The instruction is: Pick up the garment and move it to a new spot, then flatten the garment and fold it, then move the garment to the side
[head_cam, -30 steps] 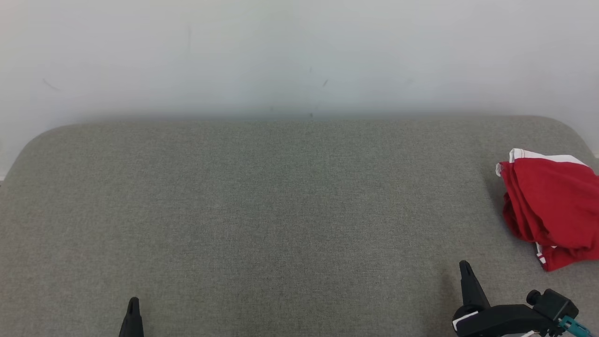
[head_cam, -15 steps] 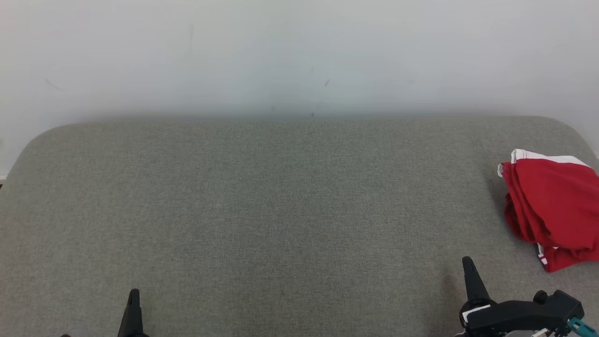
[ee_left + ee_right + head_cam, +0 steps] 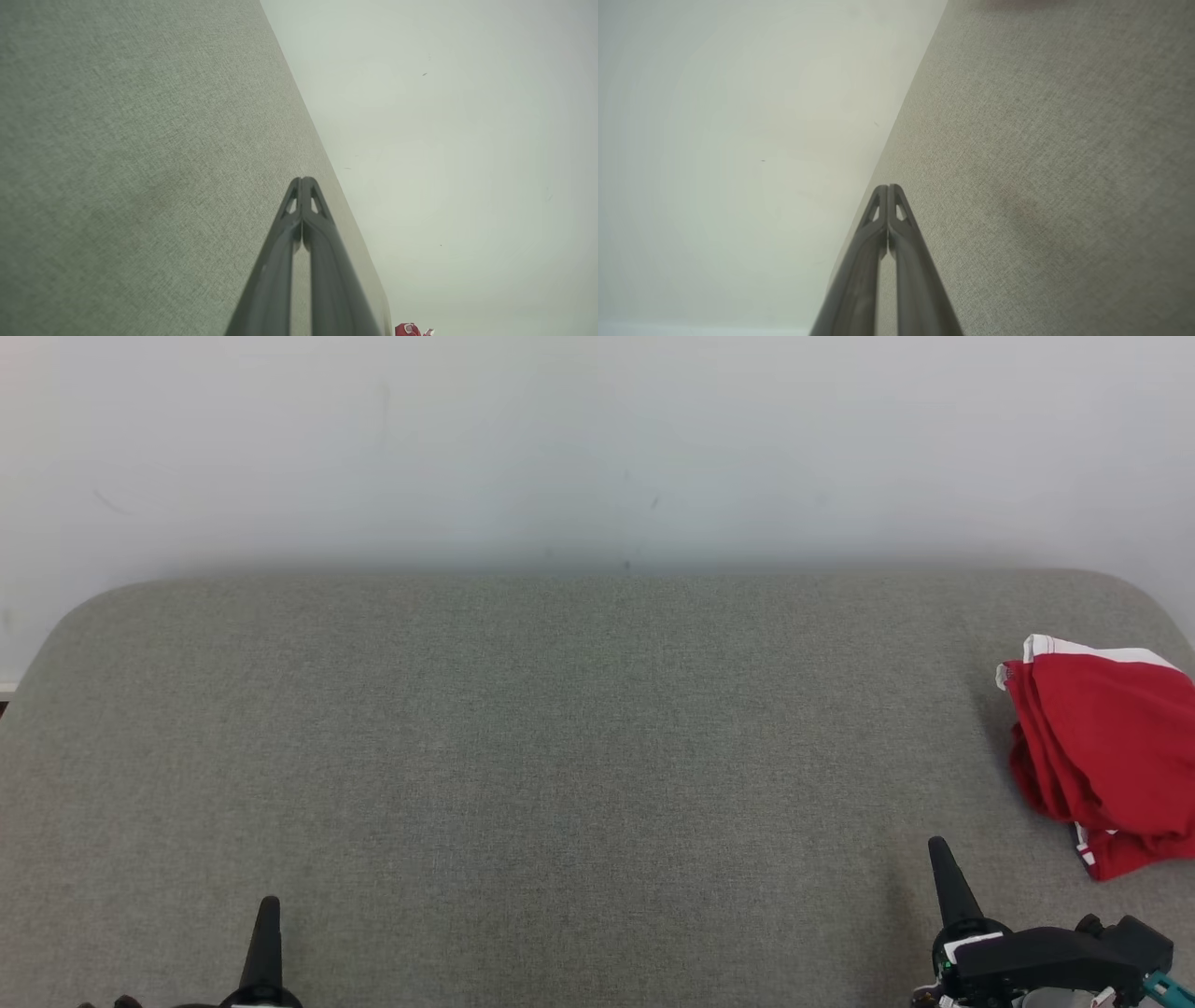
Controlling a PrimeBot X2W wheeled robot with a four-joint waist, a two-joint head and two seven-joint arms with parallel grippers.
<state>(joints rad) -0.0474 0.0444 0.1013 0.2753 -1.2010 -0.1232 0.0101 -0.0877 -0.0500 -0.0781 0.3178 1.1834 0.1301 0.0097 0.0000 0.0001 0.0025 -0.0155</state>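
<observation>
- While both arms rest low, the right gripper (image 3: pixel 938 851) and the left gripper (image 3: pixel 269 907) each have their two dark fingers pressed tip to tip, with nothing between them.
- The red garment (image 3: pixel 1106 747), trimmed in white, lies bunched in soft layers ahead of the right gripper and out to its right. It is near that gripper but clear of it, and well apart from the left gripper.
- Its outer part runs off the head view, so I cannot tell whether it overhangs the edge of the grey fabric surface (image 3: pixel 560 756).
- A heap parked at the side fits both a garment waiting to be fetched and one set aside after folding. The layers look loose rather than squared, possibly because so little of them shows, so the scene settles neither.
- Risk: fingers held together would shove the cloth rather than catch it. A push from the right gripper's side would drive it outward, toward the edge and perhaps off it.
- Risk: a pinch on just the top layer would likely peel the bundle open and drag the rest along the rough weave.
- Room: the surface lies broad and bare ahead of and between both grippers.
- Limits: the white wall (image 3: pixel 597 448) stands at the far edge ahead, and the far corners are rounded. The right one curves in just beyond the garment.
</observation>
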